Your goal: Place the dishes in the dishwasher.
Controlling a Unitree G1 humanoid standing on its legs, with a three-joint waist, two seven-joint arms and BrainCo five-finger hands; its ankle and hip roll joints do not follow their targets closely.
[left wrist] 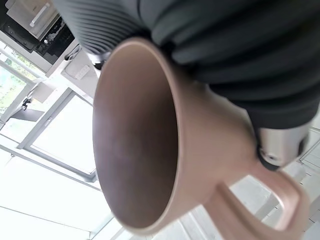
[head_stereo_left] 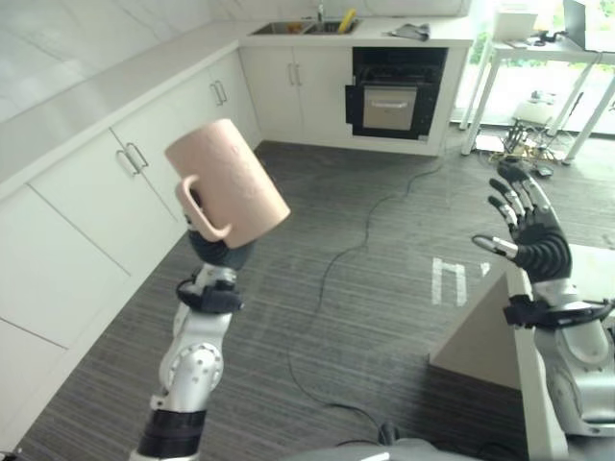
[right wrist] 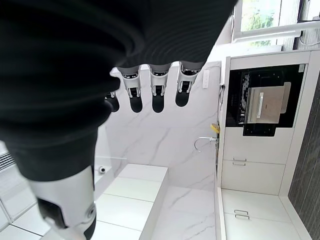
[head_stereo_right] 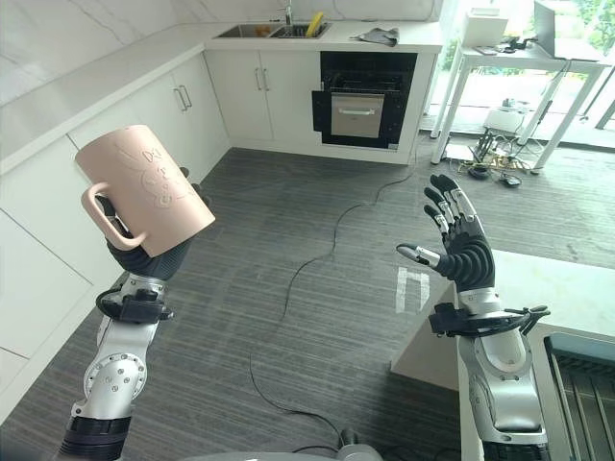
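The left hand (head_stereo_right: 144,257) is raised in front of the white lower cabinets (head_stereo_left: 144,144), its fingers curled round a pale pink ceramic mug with a loop handle (head_stereo_left: 227,181). The mug is tilted, base up and away and the handle hanging down toward the wrist; the left wrist view looks straight into its empty brownish interior. The right hand (head_stereo_right: 463,247) is held up well apart from it, fingers straight and spread, holding nothing. At the lower right corner of the right eye view, the edge of a dark wire rack (head_stereo_right: 581,384) shows beside a pale counter slab (head_stereo_right: 538,288); this is probably the dishwasher, though too little of it is visible to be sure. The main risk is the grip: the hold appears to be on the mug's smooth body rather than through the handle, so a swing across toward the rack could let the glazed wall slide in the fingers and drop to the grey striped floor (head_stereo_left: 384,288) (a hard surface, likely to chip or break ceramic). Carried at this tilt, the rim or handle could also knock the counter edge or catch on a rack wire, and the idle right hand may stand in the path.
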